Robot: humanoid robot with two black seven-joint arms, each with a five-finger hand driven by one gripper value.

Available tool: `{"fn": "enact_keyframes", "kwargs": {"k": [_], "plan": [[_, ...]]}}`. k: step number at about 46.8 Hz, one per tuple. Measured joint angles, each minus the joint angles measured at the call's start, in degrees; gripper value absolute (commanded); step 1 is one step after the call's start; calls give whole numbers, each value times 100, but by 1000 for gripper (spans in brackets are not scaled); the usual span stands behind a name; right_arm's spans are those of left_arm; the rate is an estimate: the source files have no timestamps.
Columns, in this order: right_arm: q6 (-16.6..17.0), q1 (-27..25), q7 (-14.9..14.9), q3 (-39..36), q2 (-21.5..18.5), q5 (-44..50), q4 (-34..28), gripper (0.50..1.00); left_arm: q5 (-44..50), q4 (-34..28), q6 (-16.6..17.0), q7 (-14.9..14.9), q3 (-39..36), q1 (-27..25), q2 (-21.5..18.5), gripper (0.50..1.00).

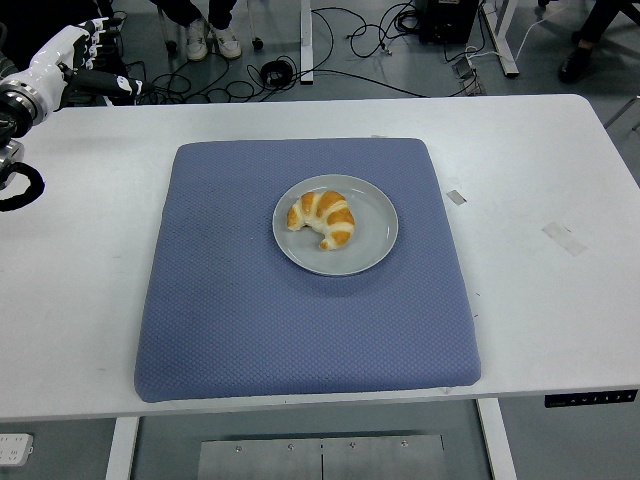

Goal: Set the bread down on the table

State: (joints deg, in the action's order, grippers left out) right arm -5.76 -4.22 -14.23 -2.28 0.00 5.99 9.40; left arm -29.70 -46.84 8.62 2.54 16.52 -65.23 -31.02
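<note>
White-shelled, the left hand (pixel 75 60) hangs over the far left corner of the worktop (pixel 540 180); its fingers (pixel 100 28) look loosely spread and hold nothing, though they are small. Well right of those fingers and nearer the front, a blue padded mat (pixel 250 320) carries a grey plate (pixel 375 245). The bread (pixel 322 217), a golden croissant, lies on the plate's left half.

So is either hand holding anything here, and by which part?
Nothing is held. The left hand is at the table's far left corner, off the bread, which lies on the plate. The right hand is out of view.
</note>
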Motion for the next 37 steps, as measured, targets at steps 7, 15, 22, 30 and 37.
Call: {"fn": "enact_keyframes", "kwargs": {"k": [7,15,22,30,37], "plan": [[-1,0,0,0,0,-1,0,1000,-80,7,32,16,-22,-6,7,968],[-1,0,-1,0,0,-1,0,1000,-92,3,45,14,65,-41,70,968],[0,0,0,0,0,0,0,1000,-122,-2,47,14,71,-85,139,969],[0,0,0,0,0,0,0,1000,-123,-25,33,5,31,-217,147,969],[0,1,-1,0,0,-1,0,1000,-181,-99,7,-71,-23,-333,288,968]]}}
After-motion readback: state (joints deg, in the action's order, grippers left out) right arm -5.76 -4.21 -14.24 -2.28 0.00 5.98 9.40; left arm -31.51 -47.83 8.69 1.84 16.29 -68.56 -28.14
